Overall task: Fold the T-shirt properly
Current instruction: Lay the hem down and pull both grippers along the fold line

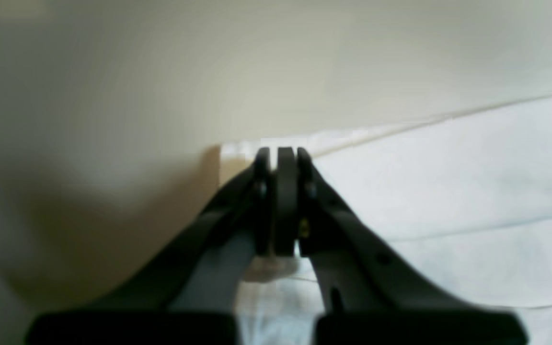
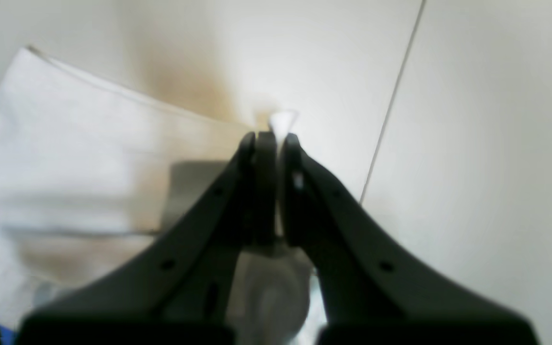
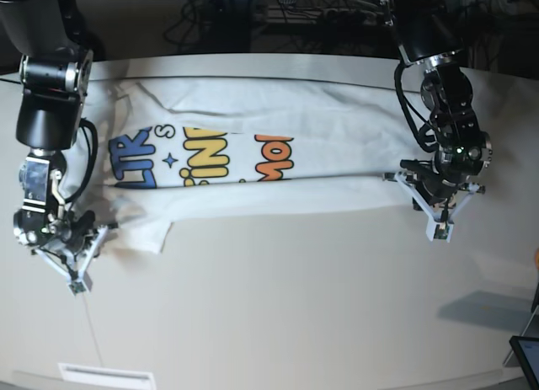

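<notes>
The white T-shirt (image 3: 253, 167) lies stretched across the table, folded lengthwise, with its blue, yellow and orange print facing up. My left gripper (image 3: 404, 181) sits at the shirt's right lower corner. In the left wrist view it (image 1: 283, 151) is shut, with white cloth (image 1: 448, 201) under and between its fingers. My right gripper (image 3: 103, 230) is at the shirt's left lower sleeve corner. In the right wrist view it (image 2: 269, 136) is shut on a tip of white cloth (image 2: 283, 120), and the shirt (image 2: 65, 143) spreads to its left.
The pale table (image 3: 278, 306) extends in front of the shirt, with a thin seam line (image 2: 391, 110) running across it. A white label (image 3: 105, 376) sits at the front edge. A dark screen corner (image 3: 526, 356) and cables at the back lie beyond the table.
</notes>
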